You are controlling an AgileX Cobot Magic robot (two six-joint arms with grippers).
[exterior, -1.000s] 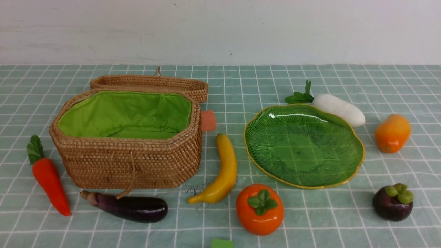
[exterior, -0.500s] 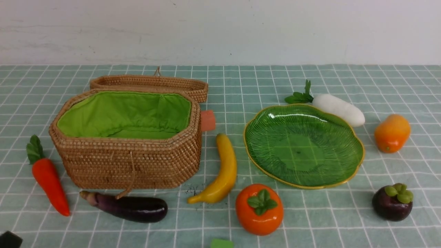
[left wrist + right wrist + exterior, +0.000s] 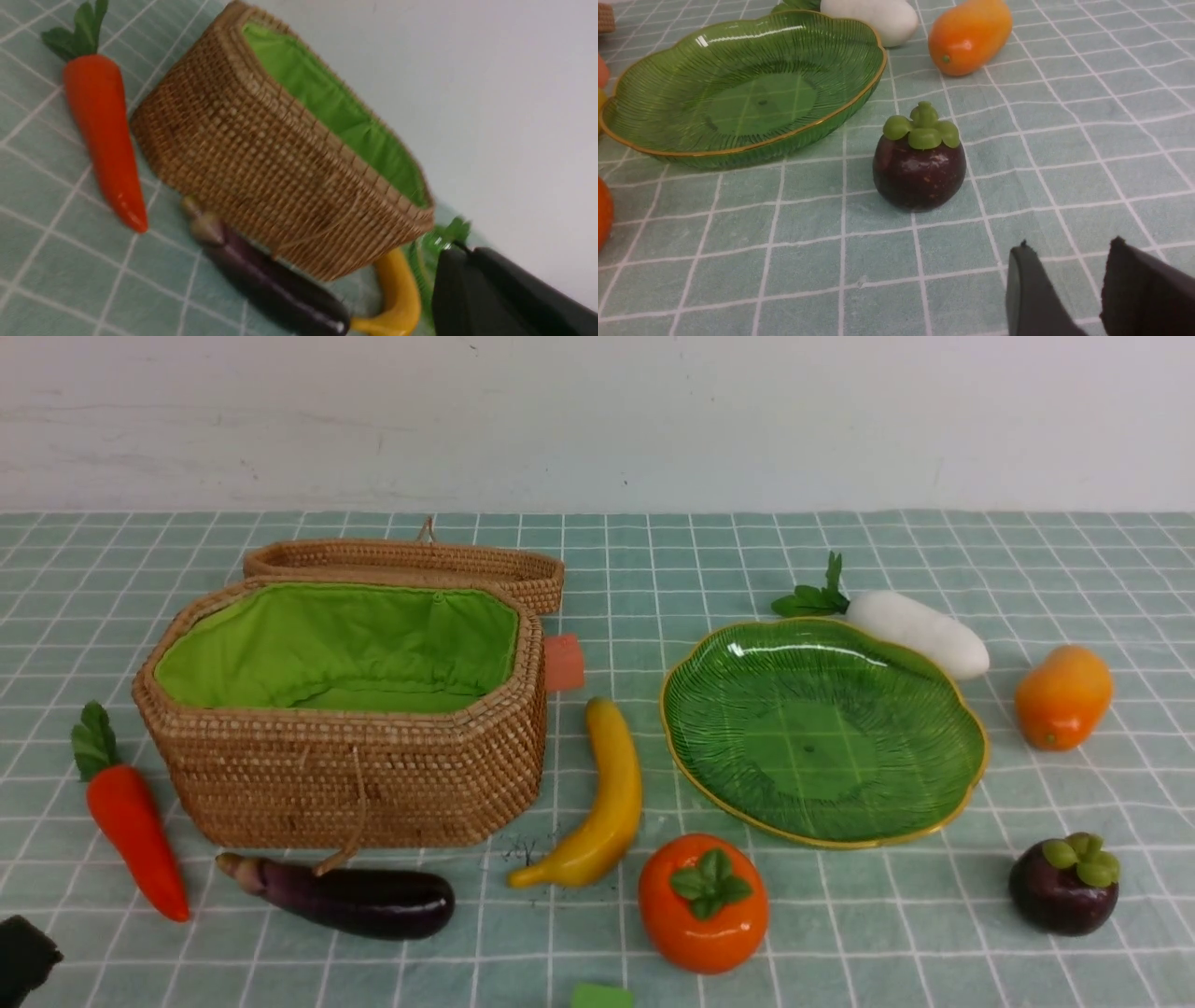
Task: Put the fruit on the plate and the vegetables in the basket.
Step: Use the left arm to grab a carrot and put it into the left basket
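The wicker basket (image 3: 345,747) stands open at the left, with its green lining bare. Beside it lie the carrot (image 3: 131,821) and the eggplant (image 3: 355,896). The banana (image 3: 607,803) and persimmon (image 3: 700,915) lie between the basket and the green plate (image 3: 822,728). The radish (image 3: 920,633) lies behind the plate; the mango (image 3: 1064,695) and mangosteen (image 3: 1064,887) sit to its right. My left gripper (image 3: 23,957) is at the near left corner, shut and holding nothing (image 3: 460,249). My right gripper (image 3: 1069,245) is open just short of the mangosteen (image 3: 920,163).
The basket's woven lid (image 3: 401,565) lies open behind it. A small orange block (image 3: 564,663) sits at the basket's right side and a green block (image 3: 602,997) at the near edge. A pale wall closes off the back of the checked cloth.
My left gripper has come into the front view at the lower left corner and moved further in. No fruit or vegetable has moved.
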